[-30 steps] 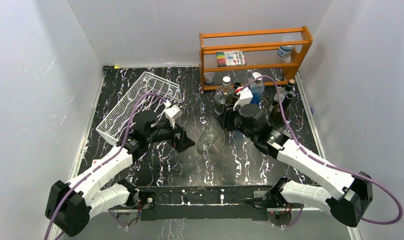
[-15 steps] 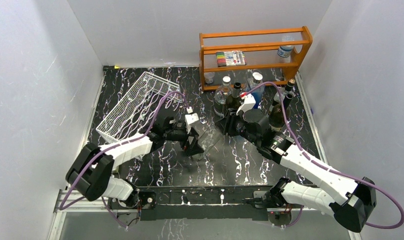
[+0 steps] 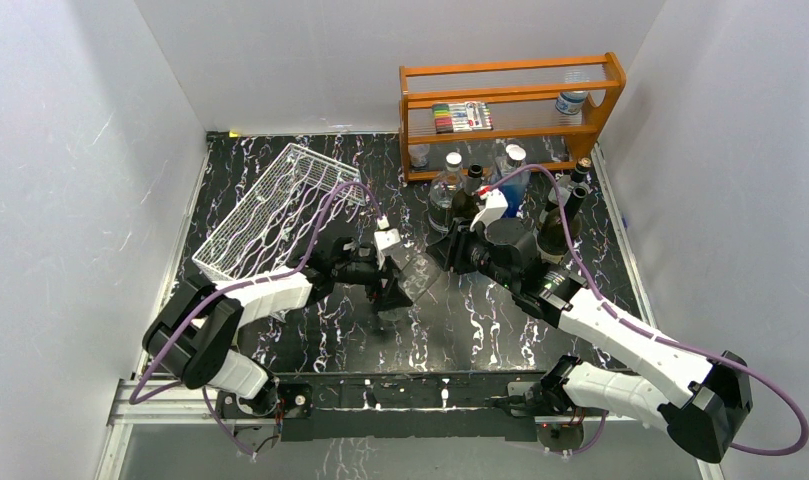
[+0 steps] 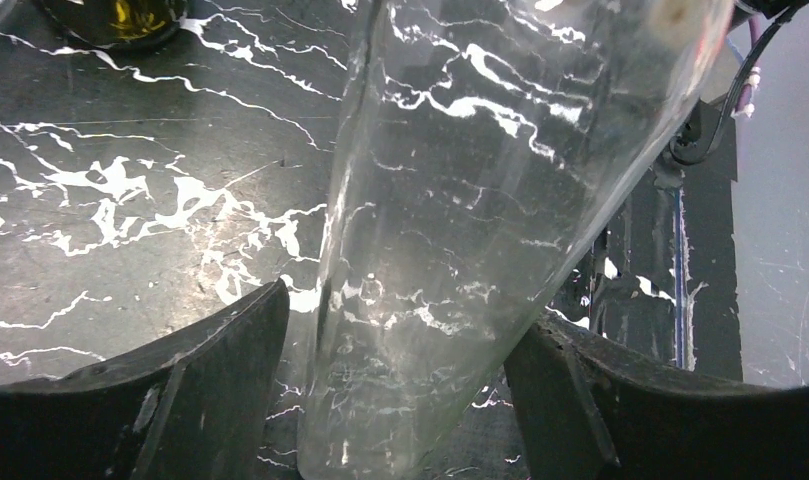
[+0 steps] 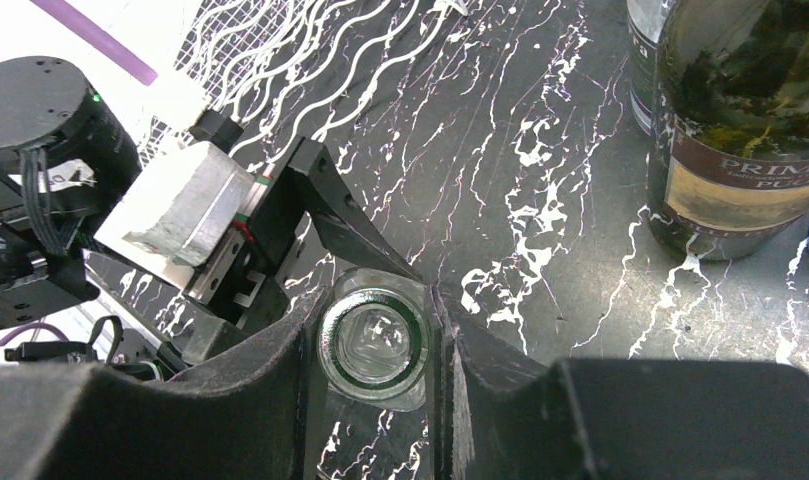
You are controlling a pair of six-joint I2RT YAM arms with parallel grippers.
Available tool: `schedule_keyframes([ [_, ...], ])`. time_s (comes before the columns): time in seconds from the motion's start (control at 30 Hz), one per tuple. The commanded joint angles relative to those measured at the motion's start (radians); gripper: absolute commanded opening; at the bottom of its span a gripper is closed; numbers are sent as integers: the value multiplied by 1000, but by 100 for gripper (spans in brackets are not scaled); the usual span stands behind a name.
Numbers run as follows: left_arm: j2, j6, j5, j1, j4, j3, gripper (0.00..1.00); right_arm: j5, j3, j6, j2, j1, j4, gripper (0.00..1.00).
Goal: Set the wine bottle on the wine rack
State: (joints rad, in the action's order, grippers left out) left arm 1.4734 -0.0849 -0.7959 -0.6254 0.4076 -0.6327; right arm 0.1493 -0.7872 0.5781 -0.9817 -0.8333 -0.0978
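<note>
The wine bottle (image 3: 425,268) is clear glass and leans between my two arms at the table's middle. My right gripper (image 3: 458,250) is shut on its neck. In the right wrist view the round mouth (image 5: 372,345) sits pinched between the fingers (image 5: 260,400). My left gripper (image 3: 393,292) is closing on the bottle's wide lower body (image 4: 460,200), a dark finger (image 4: 180,390) on each side of the glass. The wine rack (image 3: 270,205), white wire with wavy tiers, lies to the back left of the left gripper, and its wires (image 5: 280,50) show in the right wrist view.
An orange wooden shelf (image 3: 510,100) stands at the back right, with markers and a small bottle on it. Several other bottles (image 3: 447,185) stand in front of the shelf, close behind my right gripper. A dark labelled bottle (image 5: 740,120) is just right of it.
My left arm reached right to the bottle's lower end and its fingers closed in on the glass. My right gripper kept its hold on the neck and shifted slightly.
</note>
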Motion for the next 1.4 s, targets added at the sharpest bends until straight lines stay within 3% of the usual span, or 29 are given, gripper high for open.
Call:
schedule_keyframes([
  [0.0,15,-32,-30,-22,66,29,72,-39,-7,21,9,-4,86,16],
  [0.07,11,-52,-16,-28,68,34,71,-39,-10,20,9,-4,85,17],
  [0.13,5,-88,-14,-29,65,35,61,-39,-9,22,9,-4,83,19],
  [0.17,0,-120,-16,-30,46,30,50,-43,-9,23,10,-4,83,23],
  [0.27,-15,-223,26,-30,-44,-7,5,-56,-9,19,20,-4,64,42],
  [0.3,-26,-255,39,-30,-66,-17,0,-49,-9,20,29,-4,47,48],
  [0.43,-97,-313,122,-31,-40,18,0,-4,-31,6,71,-4,-45,63],
  [0.63,-211,-464,243,-31,-90,-8,0,56,-147,-49,90,-4,-247,77],
  [0.9,-286,-730,368,-31,-269,-114,0,-6,-365,-212,69,-4,-430,83],
  [1.13,-368,-827,417,-35,-272,-71,0,-194,-507,-290,-16,-4,-566,88],
  [1.37,-448,-911,427,-55,-179,37,0,-305,-634,-266,-258,-4,-632,89],
])
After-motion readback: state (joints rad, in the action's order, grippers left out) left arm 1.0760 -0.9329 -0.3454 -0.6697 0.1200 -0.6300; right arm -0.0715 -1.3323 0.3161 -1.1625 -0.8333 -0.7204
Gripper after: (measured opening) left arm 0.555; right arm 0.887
